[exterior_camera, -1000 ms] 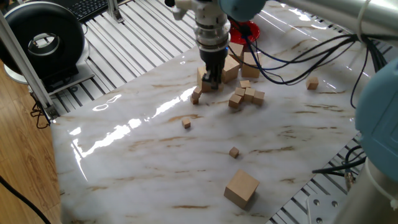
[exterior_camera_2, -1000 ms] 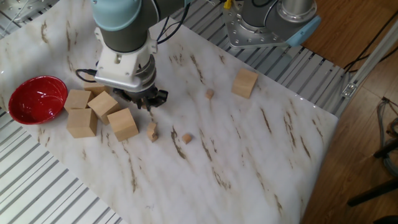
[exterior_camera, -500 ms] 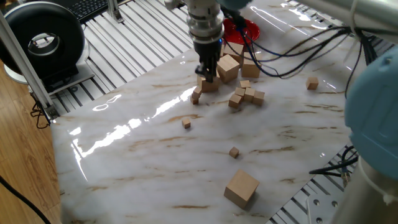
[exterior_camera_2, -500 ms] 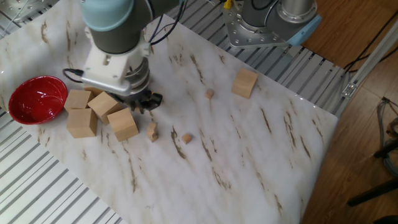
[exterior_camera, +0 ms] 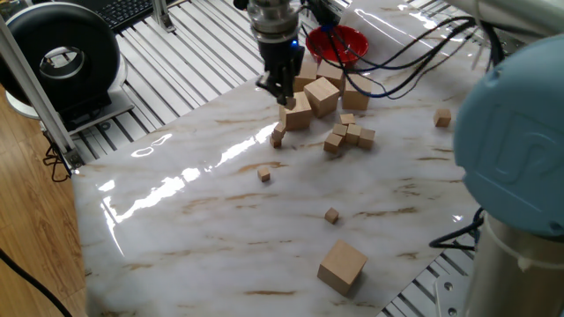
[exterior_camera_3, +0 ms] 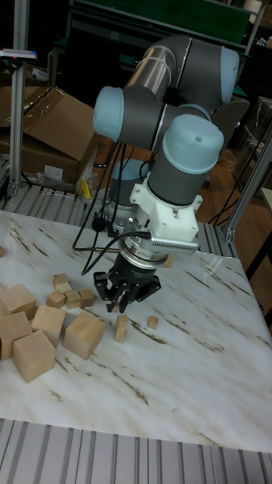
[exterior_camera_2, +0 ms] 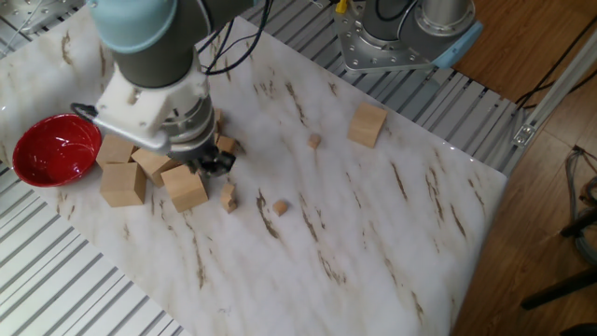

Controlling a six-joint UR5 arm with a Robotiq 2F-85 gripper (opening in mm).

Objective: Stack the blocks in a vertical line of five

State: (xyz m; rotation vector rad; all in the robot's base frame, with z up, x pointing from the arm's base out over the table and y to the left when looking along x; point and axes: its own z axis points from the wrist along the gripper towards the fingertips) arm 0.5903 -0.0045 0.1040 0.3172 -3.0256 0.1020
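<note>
Above the cluster of large plain wooden cubes (exterior_camera_3: pixel 83 334) on your white marble-patterned table (exterior_camera: pixel 211 246), the black two-finger gripper (exterior_camera_3: pixel 123 303) hangs off the surface, fingers nearly together; you cannot tell if anything is between them. Just beside that cluster a two-high stack of tiny light-wood blocks (exterior_camera_3: pixel 121 327) stands, more tiny blocks (exterior_camera: pixel 350 135) huddle nearby, and three singles (exterior_camera: pixel 263 174) (exterior_camera: pixel 331 215) lie apart.

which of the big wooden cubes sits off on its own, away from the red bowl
The big cube near the table's front edge in one fixed view, also seen at. The other big cubes crowd together beside the red bowl; this one stands alone.
</note>
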